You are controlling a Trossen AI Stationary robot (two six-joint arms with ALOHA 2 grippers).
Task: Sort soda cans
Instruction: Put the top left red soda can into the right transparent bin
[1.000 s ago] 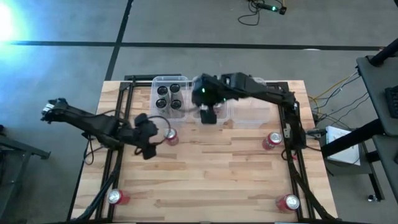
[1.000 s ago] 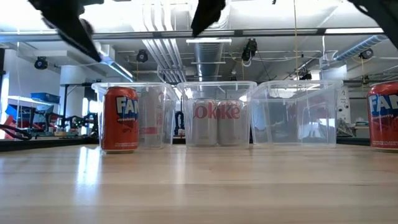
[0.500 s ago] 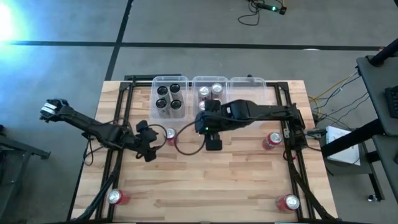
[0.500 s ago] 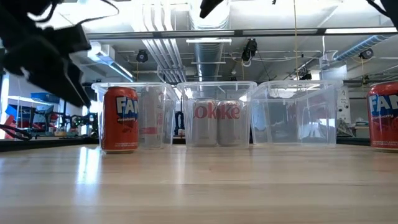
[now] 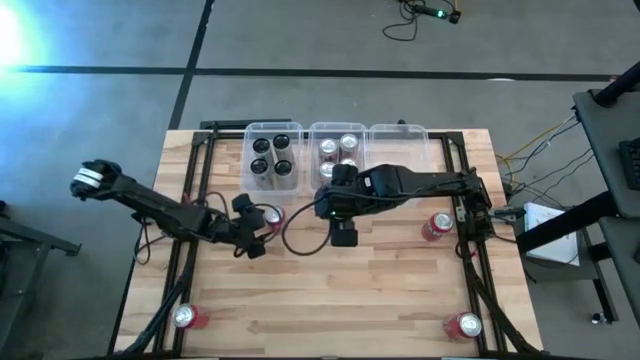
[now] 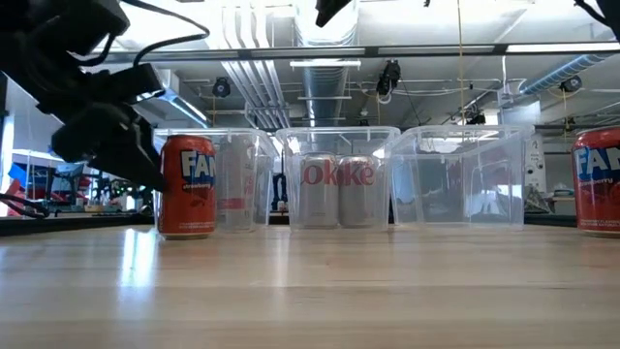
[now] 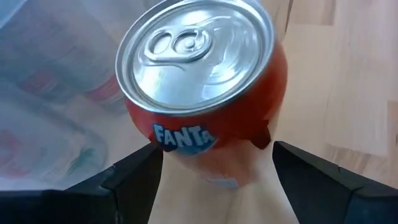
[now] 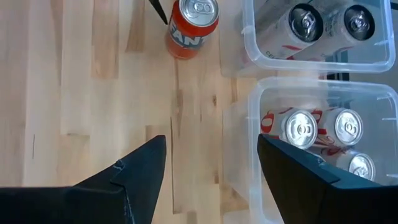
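High view: left gripper [image 5: 262, 226] spread wide around the red can [image 5: 272, 218] — fingers not touching it — just beside the left bin [image 5: 273, 155]. Right gripper [image 5: 343, 234], also wide and empty, hovers near the middle bin.

"fanta" on red can [image 7: 205, 106]

The left claw [image 5: 262, 232] stands spread around 1 red can [image 5: 273, 219], with 3 clear bins [image 5: 292, 184] just behind it blocking passage; bare bench [image 5: 380, 290] lies open in front.
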